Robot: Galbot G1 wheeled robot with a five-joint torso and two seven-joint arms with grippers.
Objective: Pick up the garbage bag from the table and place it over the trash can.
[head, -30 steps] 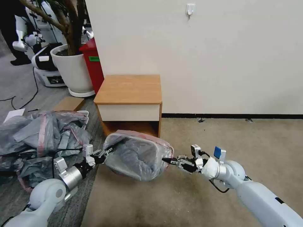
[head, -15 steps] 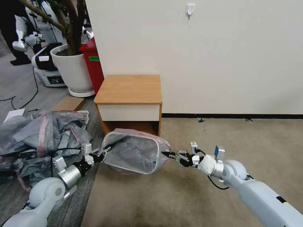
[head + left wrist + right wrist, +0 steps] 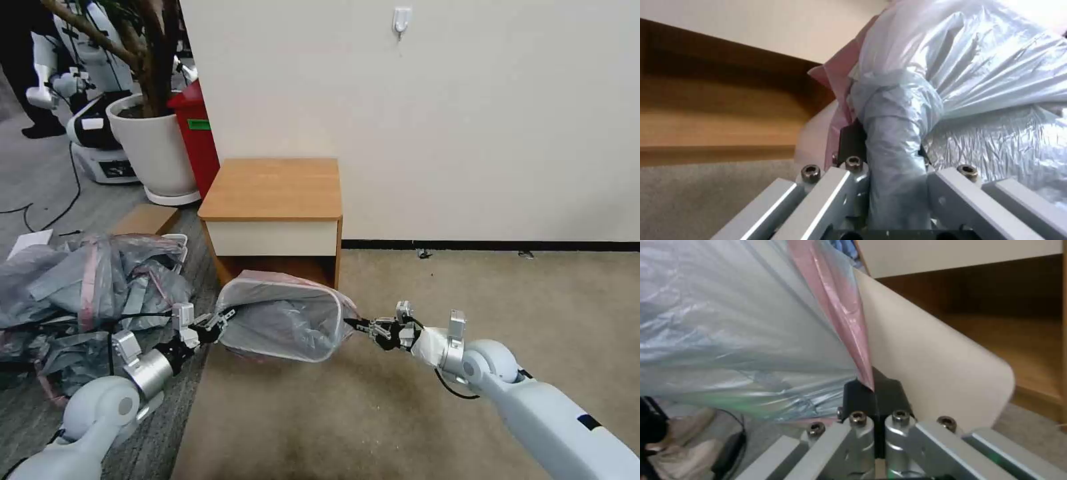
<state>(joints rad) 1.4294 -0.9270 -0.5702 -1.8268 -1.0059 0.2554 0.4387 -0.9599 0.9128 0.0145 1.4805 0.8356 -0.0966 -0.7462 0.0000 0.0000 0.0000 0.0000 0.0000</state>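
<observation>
Both arms extend forward and low. Left gripper fingers are clamped on bunched film. Right gripper fingers are closed on a pink rim.

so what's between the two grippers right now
In the head view, the trash can with the garbage bag stretched over it sits between the left gripper and right gripper, each clamping the bag's rim.

Both arms are showing glossy white shells and silver wrist collars; each tool, left tool and right tool, is wearing black fingertips, grey links, dark screws and black cables.
</observation>
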